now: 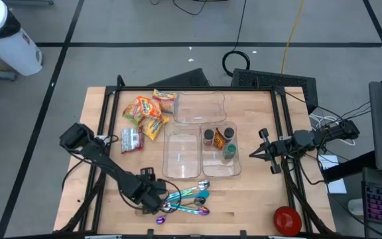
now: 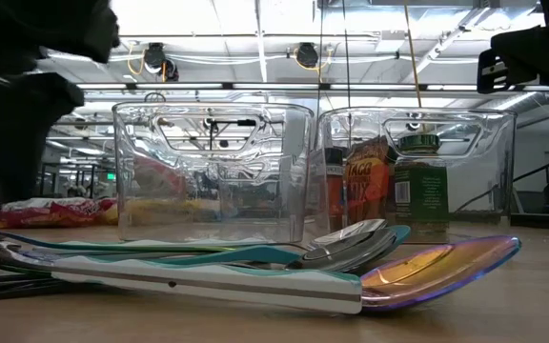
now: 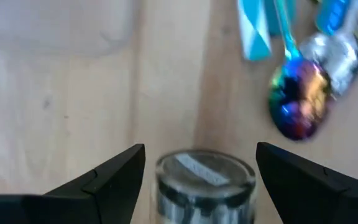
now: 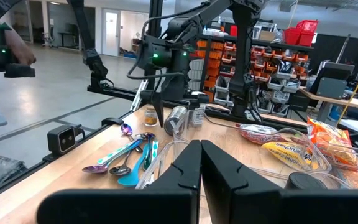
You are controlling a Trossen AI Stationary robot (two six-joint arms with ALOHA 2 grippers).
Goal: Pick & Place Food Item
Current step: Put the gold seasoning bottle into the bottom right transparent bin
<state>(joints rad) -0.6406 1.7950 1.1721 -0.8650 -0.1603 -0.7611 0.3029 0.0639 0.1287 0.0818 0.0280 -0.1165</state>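
Left wrist view: cylindrical metal-lidded jar (image 3: 204,186).

You are looking past the left gripper (image 3: 199,180) down onto the pale wooden table (image 3: 73,118). Its two dark fingers (image 3: 114,174) stand wide apart, and between them sits a small jar (image 3: 204,186) with a silvery lid, seen from above and blurred; you cannot tell whether the fingers touch it. Beyond the jar lies an iridescent spoon (image 3: 300,102), its rainbow bowl resting on the wood. Next to it you see a silver spoon bowl (image 3: 337,56) and light blue handles (image 3: 257,28) running out of the frame. A clear plastic container (image 3: 55,25) sits at the far corner, apart from the spoons
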